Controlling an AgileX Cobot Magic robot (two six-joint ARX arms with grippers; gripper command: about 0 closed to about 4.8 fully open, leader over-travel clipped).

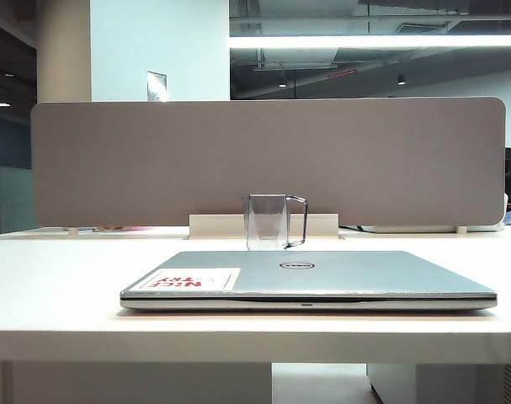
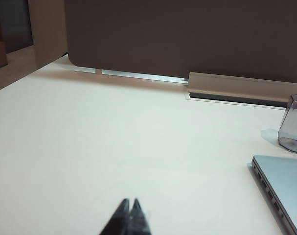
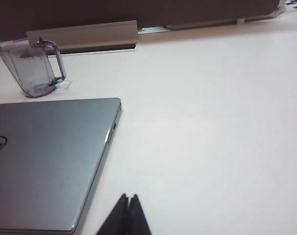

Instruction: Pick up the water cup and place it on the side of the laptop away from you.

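Black fingers of the left pincer (image 2: 130, 215) stand pressed together with nothing between them, low over bare bench (image 2: 114, 147) off the laptop's (image 2: 285, 186) left edge and well apart from it. The right pincer (image 3: 128, 213) is likewise closed and empty, hovering over the bench just off the laptop's near right corner. Neither arm appears in the exterior view.

Outward from both, the closed silver laptop lies flat with its lid up. The water cup (image 1: 268, 221) stands upright just beyond the laptop's far edge, near its middle, handle toward the laptop's right side, between the laptop and the grey partition (image 1: 268, 160).

Judged from this, the cup already sits on the laptop's far side, so the placing looks done and both arms seem parked. If any move remains, it would call for opening a pincer and reaching past the laptop without knocking the light cup.
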